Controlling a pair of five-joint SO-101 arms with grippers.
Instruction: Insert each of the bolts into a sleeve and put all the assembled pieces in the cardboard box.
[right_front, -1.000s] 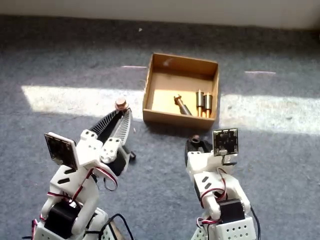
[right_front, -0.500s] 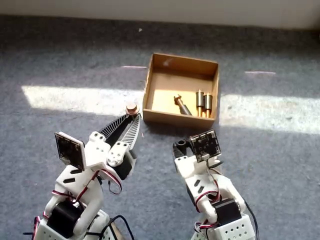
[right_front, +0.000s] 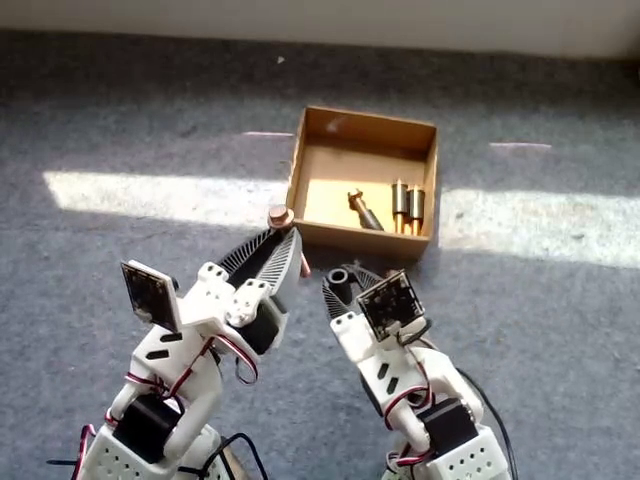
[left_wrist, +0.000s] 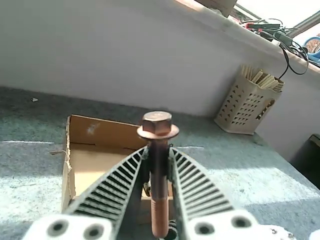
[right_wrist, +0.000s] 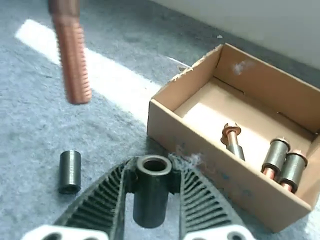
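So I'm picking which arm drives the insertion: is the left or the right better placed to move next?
Right, probably. The left gripper holds the bolt upright, threaded end down, higher than the sleeve and off to one side; the right gripper holds that sleeve bore-up, so it can move under the bolt.

High view looks down, wrist views low and close, all sharing cardboard box (right_front: 360, 238)

Grey carpet (right_front: 100, 110) is spreading below, a sunlit band (right_front: 150, 197) is crossing it, and a basket (left_wrist: 244, 107) of sticks (left_wrist: 260, 76) is standing against the wall (left_wrist: 100, 55).
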